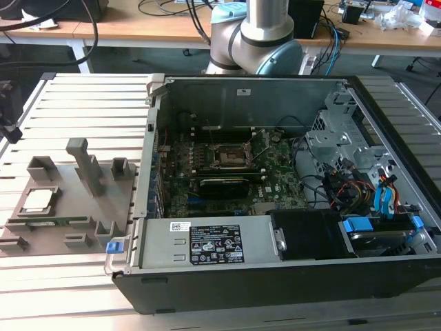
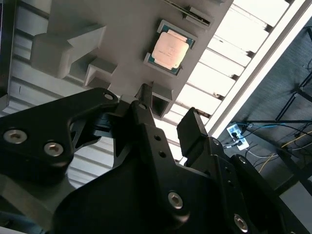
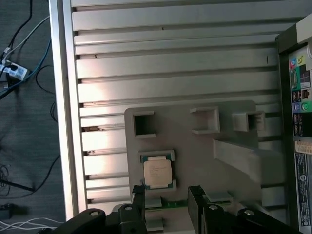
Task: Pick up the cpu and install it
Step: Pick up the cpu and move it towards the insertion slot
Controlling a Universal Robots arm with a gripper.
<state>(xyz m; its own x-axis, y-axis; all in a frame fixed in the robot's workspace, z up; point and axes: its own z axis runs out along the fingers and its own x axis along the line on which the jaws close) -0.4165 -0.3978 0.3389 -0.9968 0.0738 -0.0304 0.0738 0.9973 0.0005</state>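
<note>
Exterior view: bright, even room light, but the computer case (image 1: 241, 93) interior is in shadow. Second wrist view: the slatted table (image 2: 229, 68) beyond the gripper (image 2: 168, 105) blows out to white, and the gripper body is near-black. First wrist view: glare band on the slats ahead of the gripper, cpu (image 3: 157, 172) lid reflecting pale just off its fingertips, floor (image 3: 24, 122) dim.

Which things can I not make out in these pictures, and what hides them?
- Exterior view: the arm is cut off by the top edge.
- Exterior view: the socket is too small to tell whether it is empty.
- First wrist view: the open gripper covers part of the tray near the cpu.
- Both wrist views: the cpu's underside is hidden, facing the tray.
</note>
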